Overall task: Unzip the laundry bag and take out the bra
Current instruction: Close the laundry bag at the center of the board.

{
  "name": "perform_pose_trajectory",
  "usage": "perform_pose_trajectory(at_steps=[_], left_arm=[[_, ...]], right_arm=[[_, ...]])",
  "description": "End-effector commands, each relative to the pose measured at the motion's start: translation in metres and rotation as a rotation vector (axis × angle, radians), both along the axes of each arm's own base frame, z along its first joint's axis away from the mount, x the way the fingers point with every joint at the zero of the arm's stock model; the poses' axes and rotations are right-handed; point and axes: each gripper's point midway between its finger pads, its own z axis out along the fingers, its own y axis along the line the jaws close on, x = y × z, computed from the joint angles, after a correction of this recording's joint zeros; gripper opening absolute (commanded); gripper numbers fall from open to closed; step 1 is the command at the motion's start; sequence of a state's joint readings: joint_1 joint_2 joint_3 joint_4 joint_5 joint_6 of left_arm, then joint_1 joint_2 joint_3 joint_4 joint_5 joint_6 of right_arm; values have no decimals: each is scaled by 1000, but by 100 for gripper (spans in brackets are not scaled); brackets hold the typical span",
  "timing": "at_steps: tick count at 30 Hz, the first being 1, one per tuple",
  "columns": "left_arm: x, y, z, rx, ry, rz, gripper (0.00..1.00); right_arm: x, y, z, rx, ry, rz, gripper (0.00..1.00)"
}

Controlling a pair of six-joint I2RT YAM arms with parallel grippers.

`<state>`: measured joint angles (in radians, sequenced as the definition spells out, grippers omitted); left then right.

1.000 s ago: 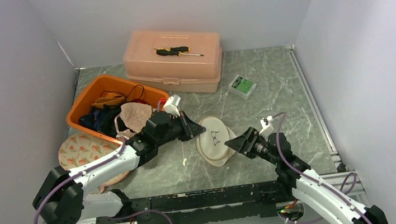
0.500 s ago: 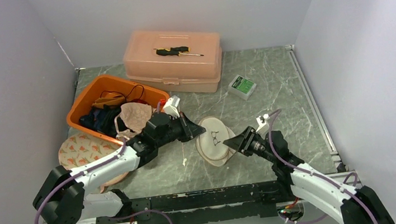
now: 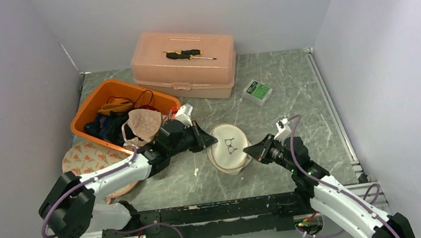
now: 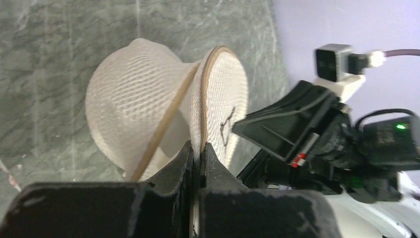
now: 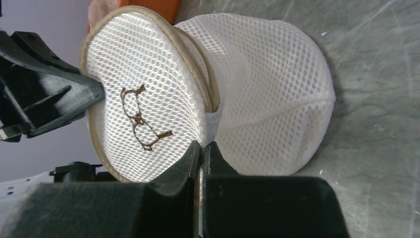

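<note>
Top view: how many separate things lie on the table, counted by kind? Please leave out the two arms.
Mesh laundry bag: 1
Orange bin: 1
Pink case: 1
Screwdrivers, on the case: 2
Small green box: 1
Floral round piece: 1
Total: 7
The clothes in the bin are a heap, so they are not counted.
</note>
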<state>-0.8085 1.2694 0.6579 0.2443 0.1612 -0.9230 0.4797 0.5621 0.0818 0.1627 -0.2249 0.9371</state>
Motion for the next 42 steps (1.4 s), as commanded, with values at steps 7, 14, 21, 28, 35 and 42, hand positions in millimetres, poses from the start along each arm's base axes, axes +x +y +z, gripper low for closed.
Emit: perform_pose_trajectory(at_steps=[7, 14, 21, 28, 35, 42], left_arm=[[14, 8, -53, 239, 80, 54, 4], [16, 19, -72, 333, 112, 88, 3], [20, 43, -97, 499, 154, 156, 3], [19, 50, -127, 591, 224, 174, 3], [20, 47, -144, 614, 245, 165, 3], [25, 43, -149, 620, 232, 155, 3]], right_arm=[[13, -30, 6, -238, -32, -82, 0], [14, -33, 1, -273, -20, -87, 0], [19, -25, -10, -259, -2, -64, 0], [25, -19, -21, -273, 17, -44, 0], [25, -25, -38, -317, 50, -60, 0], [25, -34, -52, -350, 91, -107, 0]])
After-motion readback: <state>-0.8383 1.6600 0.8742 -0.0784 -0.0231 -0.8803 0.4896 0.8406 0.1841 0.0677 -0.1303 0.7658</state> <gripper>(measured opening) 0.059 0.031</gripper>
